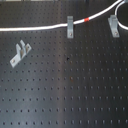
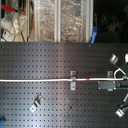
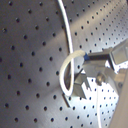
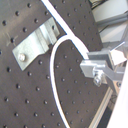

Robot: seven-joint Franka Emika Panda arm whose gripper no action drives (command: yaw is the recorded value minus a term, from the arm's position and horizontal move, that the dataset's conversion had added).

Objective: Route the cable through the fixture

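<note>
The white cable [image 1: 35,27] runs across the black perforated board and passes through the middle fixture [image 1: 70,26]. Its red band [image 1: 88,20] lies just past that fixture, and beyond it the cable rises out of the first exterior view's top right. In the second exterior view the cable [image 2: 40,81] ends in a small loop [image 2: 119,74] at my gripper [image 2: 116,82] on the second exterior view's right. Both wrist views show the cable loop [image 4: 56,55] running into the fingers [image 4: 95,62], which look shut on it. A metal fixture [image 4: 34,43] lies beside the loop.
A second fixture [image 1: 114,24] stands right of the red band and a third [image 1: 20,53] at the first exterior view's left. More brackets [image 2: 114,59] [image 2: 120,112] sit near the arm. Clutter and foil-covered items [image 2: 50,20] lie behind the board.
</note>
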